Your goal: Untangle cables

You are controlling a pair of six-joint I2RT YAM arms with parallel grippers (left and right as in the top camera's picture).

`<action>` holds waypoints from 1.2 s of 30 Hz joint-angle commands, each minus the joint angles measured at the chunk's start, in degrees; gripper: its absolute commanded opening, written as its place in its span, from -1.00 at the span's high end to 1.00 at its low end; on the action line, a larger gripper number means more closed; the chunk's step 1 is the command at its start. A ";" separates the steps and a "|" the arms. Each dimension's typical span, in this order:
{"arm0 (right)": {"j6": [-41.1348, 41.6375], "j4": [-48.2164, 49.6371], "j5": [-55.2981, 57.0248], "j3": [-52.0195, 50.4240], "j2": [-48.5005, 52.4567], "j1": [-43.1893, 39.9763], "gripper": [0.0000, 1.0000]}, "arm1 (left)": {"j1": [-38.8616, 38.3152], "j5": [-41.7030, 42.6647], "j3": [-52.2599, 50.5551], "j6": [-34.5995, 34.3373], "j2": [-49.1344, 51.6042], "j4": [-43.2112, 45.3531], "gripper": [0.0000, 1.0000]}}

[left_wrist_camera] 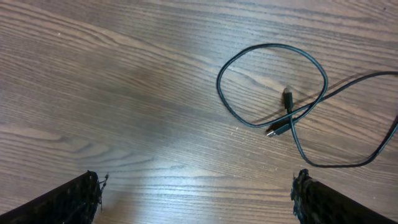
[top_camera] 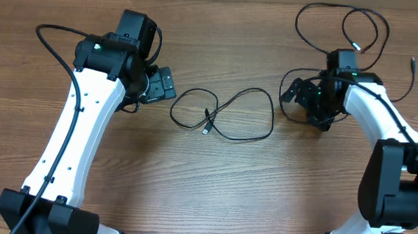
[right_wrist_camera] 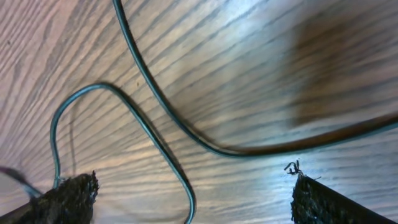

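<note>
Cables [top_camera: 207, 120] from overhead: the middle cable lies in a loose figure-eight on the worktop [top_camera: 212, 183], between the two arms, both plug ends tucked near the crossing. The right cable [top_camera: 298, 21] loops at the far right and runs in under the right arm. Left claw [top_camera: 163, 84] sits just left of the middle cable, right claw [top_camera: 299, 94] over its own tangle. Neither has anything in it.

Left wrist view: left claw [left_wrist_camera: 199, 202] is spread wide with nothing between its fingers [left_wrist_camera: 68, 199], just bare wood. The middle cable [left_wrist_camera: 288, 99] is ahead and to the right, loop and both plugs in plain sight, not touching the claw.

Right wrist view: right claw [right_wrist_camera: 193, 199] is also gaping and empty, with the right cable [right_wrist_camera: 230, 153] curving across the wood right below it, one bend running down between the fingers.

Handling guess: super light, floppy, thin, lying flat, so it'll probably slide and drag its loops along. I'd pinch just behind a plug, or on a bend well clear of the crossing. Grabbing at the crossing likely tightens things.
</note>
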 commanded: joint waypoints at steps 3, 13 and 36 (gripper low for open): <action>15.17 -1.92 7.21 0.79 -0.48 -0.17 -0.86 | 0.15 0.33 -0.24 -0.35 0.50 0.68 -0.99; 35.60 -3.21 23.61 -1.03 -0.48 2.34 -0.87 | 0.15 0.33 -0.24 -0.35 0.50 0.55 -0.99; 35.56 2.21 23.61 -5.55 -0.37 2.69 -0.22 | 0.15 0.74 -0.24 -0.35 0.50 0.24 -0.99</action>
